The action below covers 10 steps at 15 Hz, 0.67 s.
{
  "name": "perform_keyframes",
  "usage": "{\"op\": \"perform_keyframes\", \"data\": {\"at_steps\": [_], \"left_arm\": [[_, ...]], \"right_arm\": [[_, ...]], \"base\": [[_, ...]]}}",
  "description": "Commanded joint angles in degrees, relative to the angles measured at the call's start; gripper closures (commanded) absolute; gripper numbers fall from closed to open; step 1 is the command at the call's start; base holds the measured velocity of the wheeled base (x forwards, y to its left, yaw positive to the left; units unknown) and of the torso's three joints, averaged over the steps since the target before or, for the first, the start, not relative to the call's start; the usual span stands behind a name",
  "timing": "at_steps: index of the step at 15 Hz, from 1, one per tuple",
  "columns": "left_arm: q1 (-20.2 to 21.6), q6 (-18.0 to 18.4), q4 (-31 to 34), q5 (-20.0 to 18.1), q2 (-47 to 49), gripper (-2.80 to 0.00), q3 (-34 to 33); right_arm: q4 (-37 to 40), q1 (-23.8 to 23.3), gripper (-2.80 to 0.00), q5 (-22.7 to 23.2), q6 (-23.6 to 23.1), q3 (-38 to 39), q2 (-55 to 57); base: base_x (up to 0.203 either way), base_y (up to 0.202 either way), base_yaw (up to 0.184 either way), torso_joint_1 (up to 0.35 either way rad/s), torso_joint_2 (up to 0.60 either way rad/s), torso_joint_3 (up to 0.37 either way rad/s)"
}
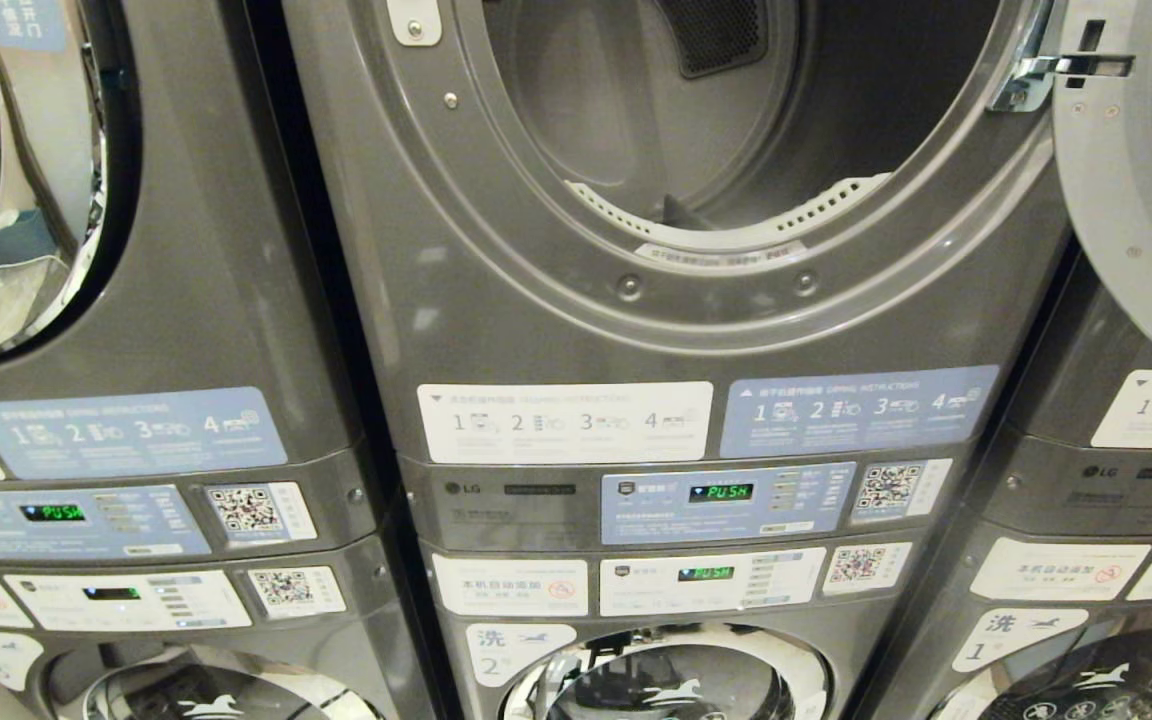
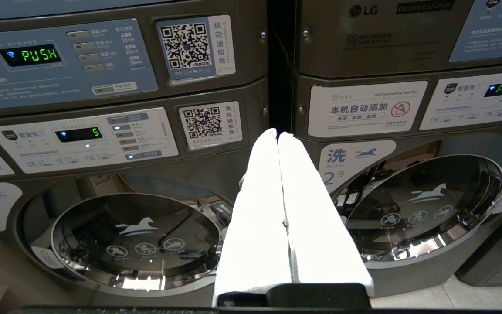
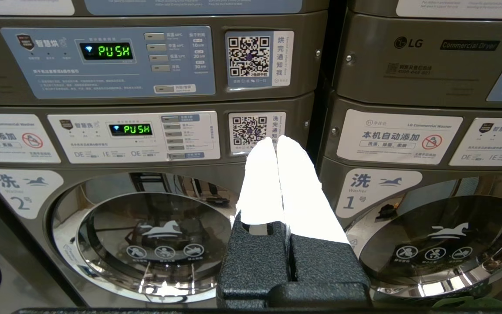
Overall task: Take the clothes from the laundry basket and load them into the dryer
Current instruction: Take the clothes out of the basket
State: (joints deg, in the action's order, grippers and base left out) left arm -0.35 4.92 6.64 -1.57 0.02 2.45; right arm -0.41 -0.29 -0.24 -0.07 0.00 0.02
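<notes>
The dryer (image 1: 496, 300), dark grey LG unit, filled the centre of the head view w/ its round opening uncovered and the drum (image 1: 636, 110) inside looking bare; a perforated white lint guard (image 1: 736, 222) ran along the lower lip. Its door (image 1: 1136, 170) was swung open to the right, pale grey inner face showing, chrome hinge (image 1: 1031, 70) at the edge of the opening. Below the opening sat a white instruction sticker (image 1: 564, 421) and a blue one (image 1: 856, 410), then the dryer's control panel (image 1: 726, 503), display reading PUSH, QR label (image 1: 891, 488) beside it. Under that came the washer (image 2: 425, 205) marked 2, small chrome-ringed door w/ a white horse emblem, its own display also on PUSH.

To the left stood another stack, dryer door (image 1: 26, 170) closed, its washer (image 2: 133, 235) labelled 3, display showing 5. To the right stood the stack whose washer (image 3: 442, 244) is labelled 1.

Laundry basket: not clearly visible in any view; only a sliver of green at the bottom edge of the right wrist view, can't tell what it is.

Left gripper (image 2: 278, 133) hung low in front of the gap between washers 3 and 2, white fingers (image 2: 259, 209) pressed together, holding nothing. Right gripper (image 3: 276, 139) hung low in front of the gap between washers 2 and 1, fingers together too, empty. Neither arm showed in the head view.
</notes>
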Motion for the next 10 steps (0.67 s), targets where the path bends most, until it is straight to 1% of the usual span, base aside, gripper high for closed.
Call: {"op": "perform_keyframes", "data": {"at_steps": [1, 10], "left_arm": [[0.0, 0.0, 0.0, 0.0, 0.0, 0.00, 0.0], [0.0, -0.1, 0.0, 0.0, 0.0, 0.00, 0.0]], "right_arm": [[0.0, 0.0, 0.00, 0.0, 0.0, 0.0, 0.0], [0.0, 0.0, 0.00, 0.0, 0.0, 0.0, 0.0]], "base": [[0.000, 0.000, 0.000, -0.048, 0.10, 0.038], [0.000, 0.000, 0.000, -0.053, 0.12, 0.059]]}}
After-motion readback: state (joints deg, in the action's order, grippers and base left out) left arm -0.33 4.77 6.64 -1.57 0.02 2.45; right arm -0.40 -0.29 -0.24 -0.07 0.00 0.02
